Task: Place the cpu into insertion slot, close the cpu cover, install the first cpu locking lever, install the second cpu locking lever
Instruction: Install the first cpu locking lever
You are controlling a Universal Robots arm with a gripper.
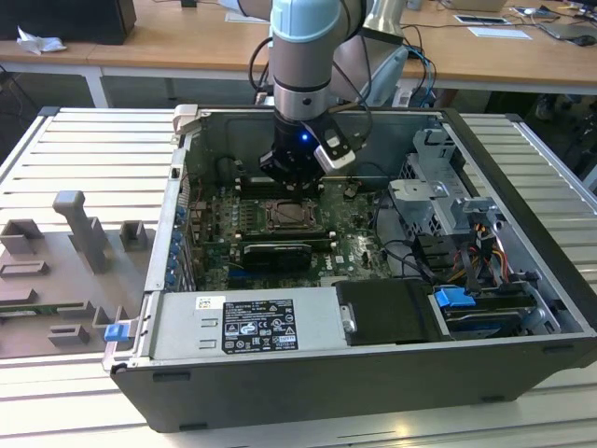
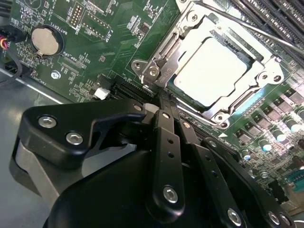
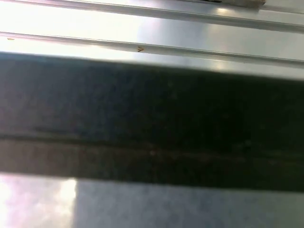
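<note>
The end effector [image 2: 161, 97], its fingers drawn together, hangs just beside a corner of the insertion slot [image 2: 156, 71] on the green motherboard [image 2: 95, 61]. The cpu [image 2: 211, 71] lies flat in that slot, framed by the lowered cpu cover [image 2: 266, 71], inside the open computer case [image 1: 522, 187].

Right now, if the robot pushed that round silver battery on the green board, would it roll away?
Probably not. The battery lies flat like a coin in a round holder on the board, so it has no edge to roll on. It looks smooth and shiny, so likely slippery to pinch. Small and thin, it is probably light.
</note>
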